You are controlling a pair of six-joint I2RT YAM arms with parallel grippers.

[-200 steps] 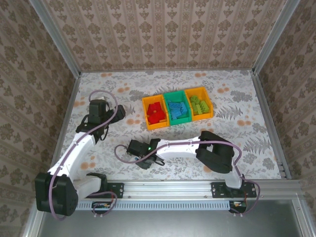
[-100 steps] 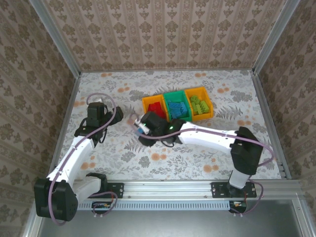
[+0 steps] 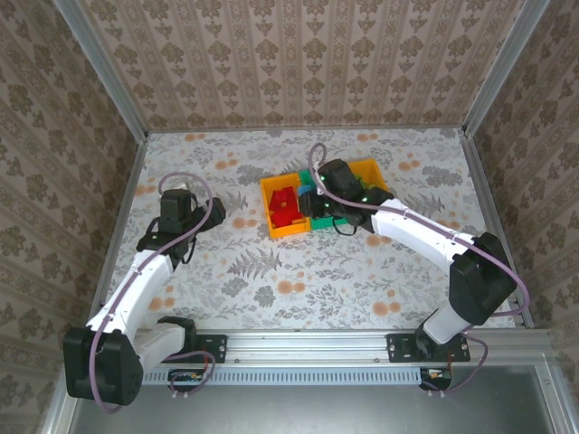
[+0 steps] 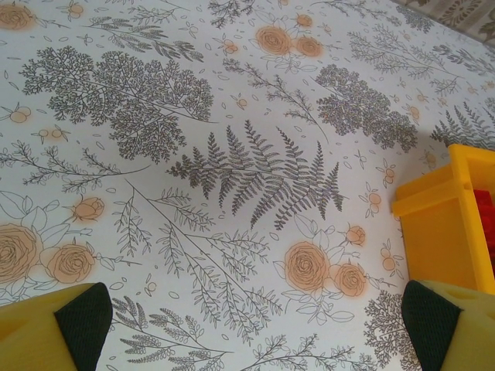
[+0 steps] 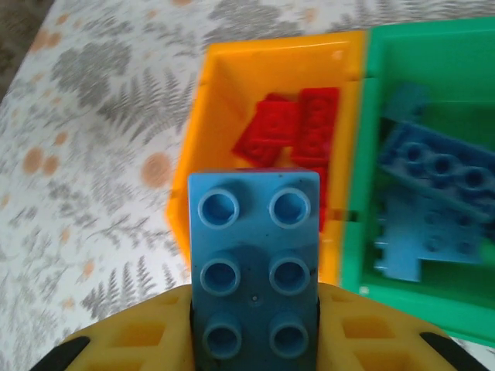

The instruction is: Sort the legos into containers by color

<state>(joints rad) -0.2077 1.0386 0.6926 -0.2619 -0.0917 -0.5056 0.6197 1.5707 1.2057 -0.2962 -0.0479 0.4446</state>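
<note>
Right gripper is clenched on a blue lego. The brick sits between the yellow fingers and sticks out toward 12 o'clock in the right wrist view. It is blue, studs facing the camera, six studs showing in two columns of three, surface a bit scuffed.

Behind the brick is the near corner of the left orange bin, with red legos inside. The green bin is at 2 o'clock, touching the orange one and holding blue legos.

From above, the right gripper is over the seam between those two bins.

Left gripper is spread wide and holds nothing. It is well above the floral table, with the orange bin corner at 3 o'clock.
</note>
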